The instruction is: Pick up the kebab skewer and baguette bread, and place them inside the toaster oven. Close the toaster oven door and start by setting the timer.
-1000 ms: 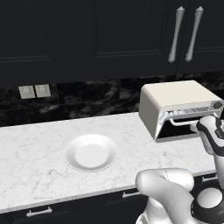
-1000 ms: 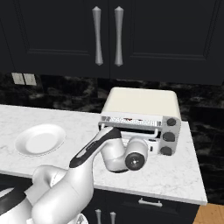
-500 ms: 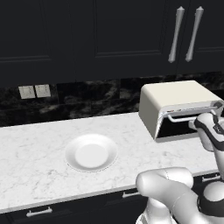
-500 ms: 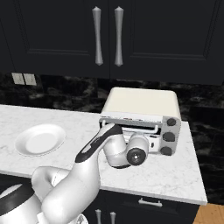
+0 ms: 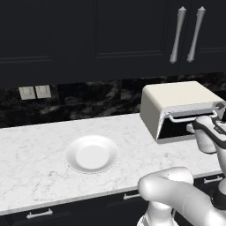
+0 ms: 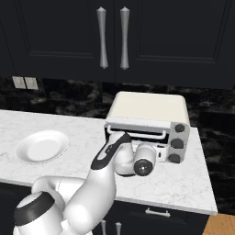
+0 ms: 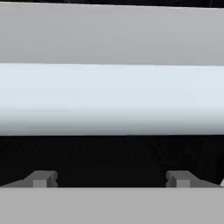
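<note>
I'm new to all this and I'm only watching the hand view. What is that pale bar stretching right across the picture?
Observer: It's the handle along the top edge of the toaster oven door. The door belongs to a cream toaster oven on the counter.
Operator: So where would someone set the timer? All I see is the bar and dark glass.
Observer: In the right base view, three dark knobs are stacked one above the other on the right side of the oven's front, beside the door.
</note>
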Controlling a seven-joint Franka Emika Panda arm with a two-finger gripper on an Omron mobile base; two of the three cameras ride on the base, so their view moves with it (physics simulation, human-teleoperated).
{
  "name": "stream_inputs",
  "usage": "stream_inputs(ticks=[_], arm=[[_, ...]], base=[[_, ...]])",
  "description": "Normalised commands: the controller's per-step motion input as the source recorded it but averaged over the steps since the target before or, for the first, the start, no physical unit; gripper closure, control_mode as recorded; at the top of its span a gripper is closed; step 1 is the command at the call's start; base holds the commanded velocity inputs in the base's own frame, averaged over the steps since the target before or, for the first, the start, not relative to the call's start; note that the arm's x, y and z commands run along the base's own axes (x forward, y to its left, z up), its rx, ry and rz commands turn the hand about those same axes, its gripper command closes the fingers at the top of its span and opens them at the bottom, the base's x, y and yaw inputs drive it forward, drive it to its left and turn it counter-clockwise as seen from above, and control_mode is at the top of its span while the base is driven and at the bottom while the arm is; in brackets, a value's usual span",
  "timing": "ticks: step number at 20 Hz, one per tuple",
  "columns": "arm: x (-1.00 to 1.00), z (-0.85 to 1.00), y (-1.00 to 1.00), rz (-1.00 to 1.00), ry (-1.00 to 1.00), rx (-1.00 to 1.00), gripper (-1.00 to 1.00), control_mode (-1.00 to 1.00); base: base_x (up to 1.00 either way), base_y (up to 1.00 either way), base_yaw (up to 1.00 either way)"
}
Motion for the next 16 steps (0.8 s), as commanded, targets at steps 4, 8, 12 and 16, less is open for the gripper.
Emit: stream_inputs(ticks=[4, 8, 12, 16], arm=[[0.19, -0.01, 0.00, 0.00, 0.01, 0.00, -1.00, -1.00], [0.00, -0.01, -0.06, 0.00, 0.00, 0.00, -1.00, -1.00], [0.00, 0.00, -0.14, 0.00, 0.00, 0.00, -1.00, -1.00], [-0.05, -0.04, -0.10, 0.00, 0.00, 0.00, -1.00, -1.00]], base=[[0.00, 0.00, 0.00], [0.00, 0.00, 0.00], [0.00, 0.00, 0.00], [0.00, 0.00, 0.00]])
